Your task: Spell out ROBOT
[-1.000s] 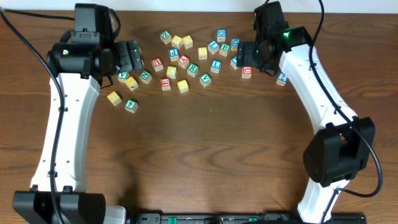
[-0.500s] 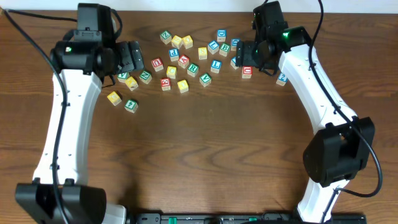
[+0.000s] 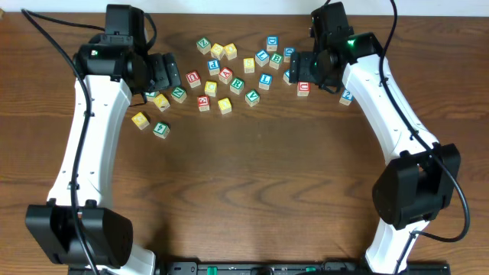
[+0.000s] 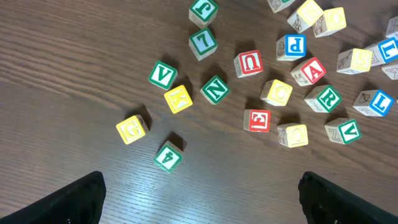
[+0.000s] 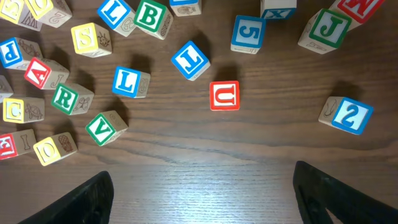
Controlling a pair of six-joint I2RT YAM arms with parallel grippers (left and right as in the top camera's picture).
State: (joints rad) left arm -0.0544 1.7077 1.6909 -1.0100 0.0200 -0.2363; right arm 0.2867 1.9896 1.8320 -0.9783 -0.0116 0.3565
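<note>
Spanning the overhead view, the wooden table (image 3: pixel 252 191) has both arms reaching over its far side. The left gripper (image 4: pixel 214 199) and right gripper (image 5: pixel 211 199) hang above the wood, jaws spread wide, holding nothing. Cubes lie loose, not in a row: green R (image 5: pixel 65 98) sits between red A (image 5: pixel 37 73) and green V (image 5: pixel 102 127), green B (image 5: pixel 149 17) lies farther off, and two yellow cubes (image 4: pixel 277 92) (image 4: pixel 292 134) lie near R. Blue T — cannot tell which.

Lower frame: the bare surface (image 3: pixel 252 183) is lying open between the arms.
Upper centre: the letter cubes (image 3: pixel 225 75) are crowding together, leaving narrow gaps.
Left outliers: yellow cube (image 3: pixel 140 120) and green cube (image 3: pixel 160 129) are sitting apart.
</note>
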